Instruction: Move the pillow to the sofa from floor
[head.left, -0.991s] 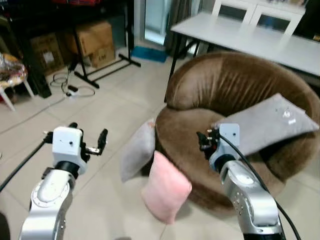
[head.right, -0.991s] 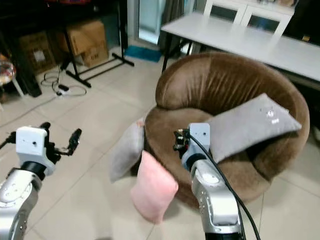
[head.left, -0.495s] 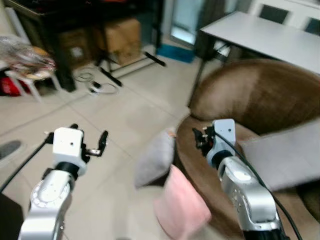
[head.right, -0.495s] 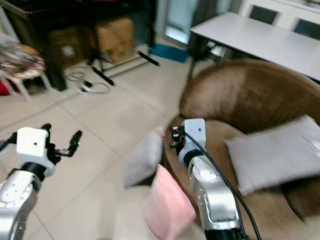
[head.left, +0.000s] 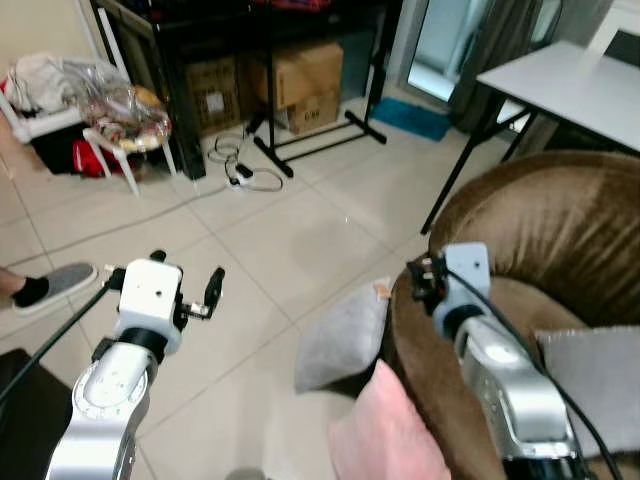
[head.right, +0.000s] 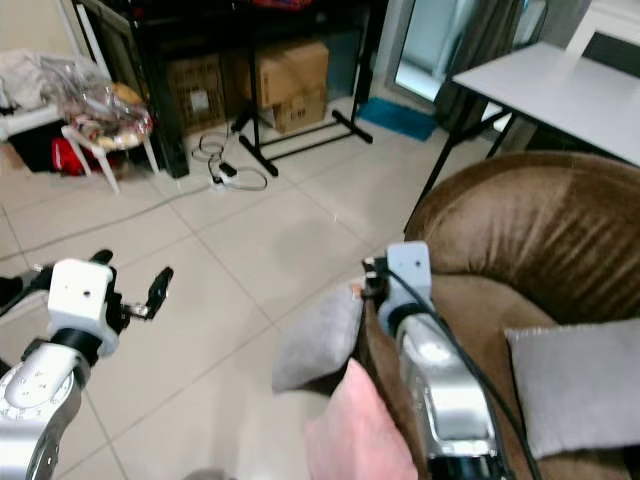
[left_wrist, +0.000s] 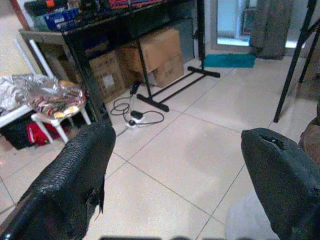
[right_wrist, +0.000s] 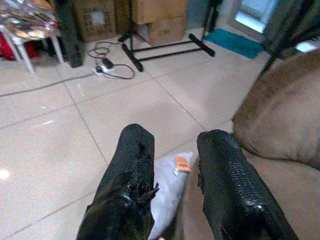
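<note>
Grey pillow (head.left: 345, 338) (on tile) lies just below the right end effector (head.left: 418, 283), fingers slightly parted.

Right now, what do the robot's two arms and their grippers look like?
Both arms are silver and rounded, each ending in a white box-shaped wrist block. The left gripper and right gripper each have two long black fingers with a rough, textured surface. A black cable runs along each arm.

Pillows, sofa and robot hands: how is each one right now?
Grey pillow on the floor: leaning against the sofa.
Pink pillow: propped against the sofa front.
Grey pillow on the seat: leaning against the backrest.
Brown round sofa: upright.
Left gripper: open, empty, held above the tiles.
Right gripper: fingers slightly apart, empty, above the floor pillow.
</note>
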